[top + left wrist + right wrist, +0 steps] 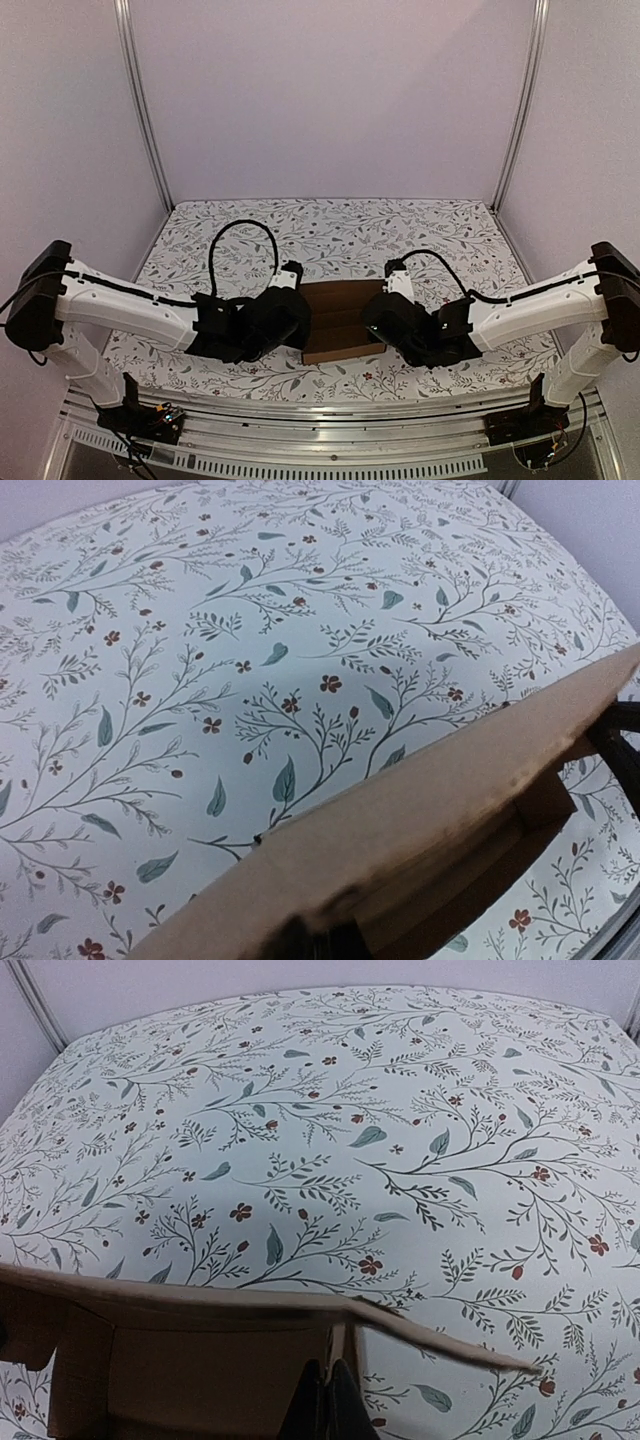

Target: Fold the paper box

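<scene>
The paper box (pixel 340 320) is plain brown cardboard, partly folded up, near the table's front middle between my two arms. My left gripper (pixel 292 318) presses on its left end. In the left wrist view a broad cardboard panel (pixel 440 810) runs across the lower right, and the dark fingertips (pixel 325 945) are shut at its lower edge. My right gripper (pixel 385 320) is at the box's right end. In the right wrist view its fingers (pixel 333 1405) are shut on a thin upright wall of the box (pixel 200 1360), with a flap (pixel 450 1345) sticking out to the right.
A floral-patterned cloth (pixel 340 235) covers the table behind the box. Pale walls and two metal frame posts (pixel 140 100) (pixel 520 100) enclose the space. A metal rail (pixel 330 445) runs along the near edge by the arm bases.
</scene>
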`<state>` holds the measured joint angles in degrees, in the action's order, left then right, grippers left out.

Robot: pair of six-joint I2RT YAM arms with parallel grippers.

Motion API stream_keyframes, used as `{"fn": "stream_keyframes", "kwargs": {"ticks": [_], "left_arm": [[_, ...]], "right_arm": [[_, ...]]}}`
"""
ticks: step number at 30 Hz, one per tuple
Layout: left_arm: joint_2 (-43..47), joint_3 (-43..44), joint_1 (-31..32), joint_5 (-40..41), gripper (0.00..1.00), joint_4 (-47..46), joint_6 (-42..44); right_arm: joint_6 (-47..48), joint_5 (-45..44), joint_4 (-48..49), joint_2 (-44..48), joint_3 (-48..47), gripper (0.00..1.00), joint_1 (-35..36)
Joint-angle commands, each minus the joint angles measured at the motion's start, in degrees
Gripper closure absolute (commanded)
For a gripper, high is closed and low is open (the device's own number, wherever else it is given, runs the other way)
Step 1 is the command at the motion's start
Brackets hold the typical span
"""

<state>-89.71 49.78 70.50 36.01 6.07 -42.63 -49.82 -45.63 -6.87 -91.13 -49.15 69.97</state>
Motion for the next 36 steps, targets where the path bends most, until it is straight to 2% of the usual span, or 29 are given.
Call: {"fn": "stream_keyframes", "kwargs": {"ticks": [1,12,22,29,36], "left_arm": [[-3.5,-0.9,3.7,0.7,1.00,3.2,-3.8],[-8.0,-0.9,7.8,6.7,1.00,5.8,-10.3],[-10.0,-2.8,10.5,8.4,1.00,5.8,-13.6],[-12.3,-1.9,12.3,9.4,1.00,6.0,-14.8],[-13.6,-0.8,13.2,10.7,1.00,6.7,-15.4]], "right_arm": [[-2.9,1.2,-2.9,-0.3,3.4,1.00,2.8],[-7.1,-0.8,-3.0,-0.2,6.8,1.00,5.5],[-12.3,-0.9,-2.9,-1.9,8.6,1.00,7.8],[-14.7,-1.8,-3.4,-0.2,9.8,0.79,10.2],[-14.6,-1.2,-8.5,5.3,10.1,0.60,11.3]]}}
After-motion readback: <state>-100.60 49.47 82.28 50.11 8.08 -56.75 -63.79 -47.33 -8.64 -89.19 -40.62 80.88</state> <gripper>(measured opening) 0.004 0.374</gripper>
